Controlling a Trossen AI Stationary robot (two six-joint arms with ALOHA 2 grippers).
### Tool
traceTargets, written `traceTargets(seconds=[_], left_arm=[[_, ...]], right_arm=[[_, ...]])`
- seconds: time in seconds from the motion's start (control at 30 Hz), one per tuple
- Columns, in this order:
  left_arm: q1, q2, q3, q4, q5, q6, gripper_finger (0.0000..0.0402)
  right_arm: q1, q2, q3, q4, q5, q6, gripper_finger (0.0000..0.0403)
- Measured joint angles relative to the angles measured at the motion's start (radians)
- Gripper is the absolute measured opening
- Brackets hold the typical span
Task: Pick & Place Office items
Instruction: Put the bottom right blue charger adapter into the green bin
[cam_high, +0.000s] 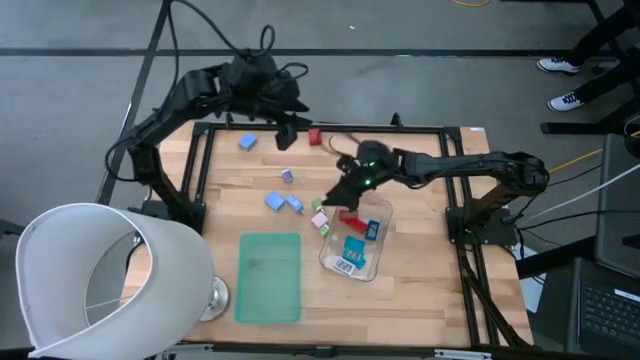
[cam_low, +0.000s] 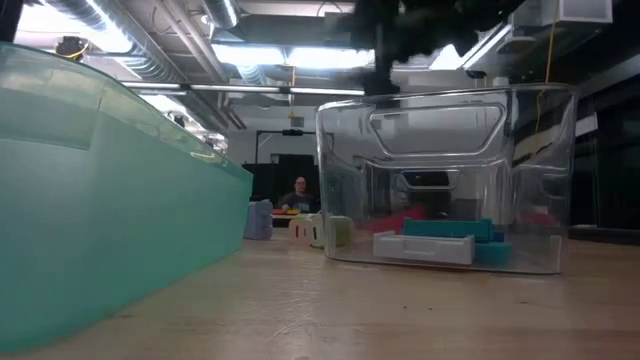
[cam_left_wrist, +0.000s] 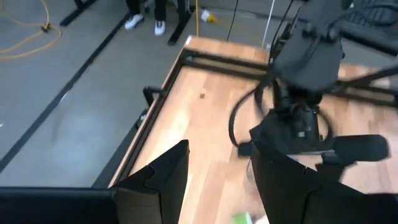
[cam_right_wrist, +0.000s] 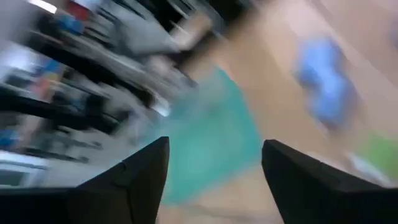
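Note:
The office items are small blocks. A blue one (cam_high: 247, 142) and a red one (cam_high: 314, 136) lie at the far side of the table. Two blue ones (cam_high: 274, 201), a pink one and a light green one (cam_high: 320, 220) lie mid-table. A red piece (cam_high: 350, 215), a blue one (cam_high: 372, 229) and a teal one (cam_high: 352, 248) lie inside the clear tray (cam_high: 378, 262). My right gripper (cam_high: 330, 200) hangs open over the tray's far left corner, empty (cam_right_wrist: 214, 146). My left gripper (cam_high: 286, 138) is open and empty above the far side (cam_left_wrist: 217, 152).
A green bin (cam_high: 270, 277) lies left of the tray, filling the left of the low view (cam_low: 100, 200). A white lamp shade (cam_high: 100, 280) stands at the near left corner. A black frame rims the table (cam_high: 330, 127). A person sits in the room beyond (cam_low: 297, 192).

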Motion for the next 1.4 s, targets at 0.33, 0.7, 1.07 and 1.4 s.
traceTargets(seconds=[0.33,0.7,1.07,1.4], left_arm=[[-0.009,-0.007,0.000,0.183,-0.004,-0.058,0.0171],[-0.009,-0.008,0.000,0.206,-0.013,-0.060,0.0171],[-0.007,-0.008,0.000,0.220,-0.016,-0.027,0.0171],[0.000,-0.008,0.000,0.160,-0.041,0.002,0.0171]], right_arm=[[-0.042,-0.336,0.000,0.087,-0.013,-0.028,0.0206],[-0.034,-0.541,0.000,0.028,-0.078,0.050,0.0201],[0.023,-0.592,-0.005,0.113,-0.198,-0.224,0.0201],[0.094,-1.040,-0.380,0.101,-0.008,-0.405,0.0200]])
